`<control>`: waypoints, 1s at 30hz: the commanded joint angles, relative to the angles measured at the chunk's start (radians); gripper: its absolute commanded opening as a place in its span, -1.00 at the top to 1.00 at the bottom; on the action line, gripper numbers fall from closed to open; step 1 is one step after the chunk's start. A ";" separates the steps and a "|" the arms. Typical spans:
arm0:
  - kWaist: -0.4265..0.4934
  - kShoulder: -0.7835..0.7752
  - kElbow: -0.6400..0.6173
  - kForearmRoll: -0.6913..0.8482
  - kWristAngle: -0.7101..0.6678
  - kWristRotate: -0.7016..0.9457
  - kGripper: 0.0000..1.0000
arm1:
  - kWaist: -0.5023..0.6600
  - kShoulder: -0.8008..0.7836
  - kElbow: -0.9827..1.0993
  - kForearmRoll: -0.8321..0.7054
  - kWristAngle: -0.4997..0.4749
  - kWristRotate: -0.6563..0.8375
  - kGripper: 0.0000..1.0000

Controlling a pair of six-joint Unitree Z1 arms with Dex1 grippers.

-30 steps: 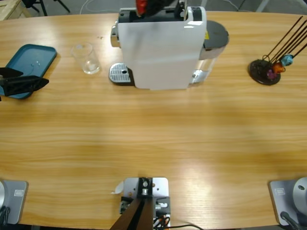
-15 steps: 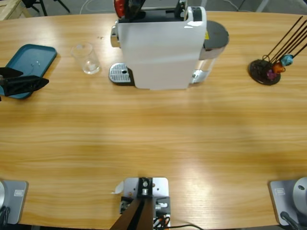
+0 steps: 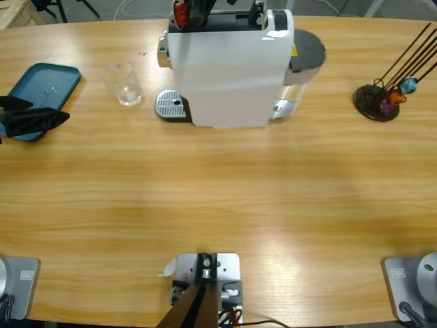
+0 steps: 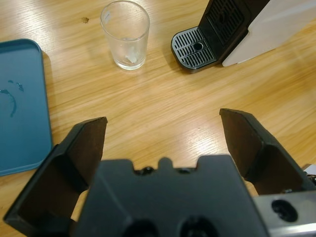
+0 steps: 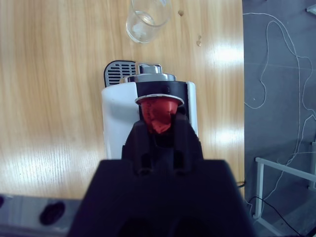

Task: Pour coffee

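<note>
A white and black coffee machine (image 3: pixel 229 65) stands at the back middle, its drip tray (image 3: pixel 171 106) bare. An empty clear glass (image 3: pixel 121 83) sits on the table to the left of it. In the left wrist view the glass (image 4: pixel 125 34) and drip tray (image 4: pixel 195 47) lie ahead of my open left gripper (image 4: pixel 163 128), which hovers at the table's left edge (image 3: pixel 48 111). My right gripper (image 5: pixel 159 126) is shut on a red coffee capsule (image 5: pixel 159 112), directly above the machine's top (image 5: pixel 118 118). In the high view the capsule (image 3: pixel 181 11) shows at the machine's top left.
A teal tray (image 3: pixel 41 85) with a few drops lies at the far left, partly under my left gripper. A black capsule stand (image 3: pixel 375 102) with thin rods and small coloured capsules sits at the right. Bare wooden table spreads in front of the machine.
The red capsule in my right gripper swung left over the machine's top, then came back slightly right. The left gripper and the glass have not moved.
</note>
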 commanded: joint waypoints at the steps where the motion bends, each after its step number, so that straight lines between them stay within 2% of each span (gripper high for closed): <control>1: 0.007 0.028 0.034 -0.013 -0.002 0.013 -0.99 | 0.008 0.051 0.007 0.015 -0.028 -0.008 1.00; 30: 0.007 0.033 0.034 -0.013 -0.004 0.015 -0.99 | 0.006 0.027 0.038 0.016 -0.040 -0.010 1.00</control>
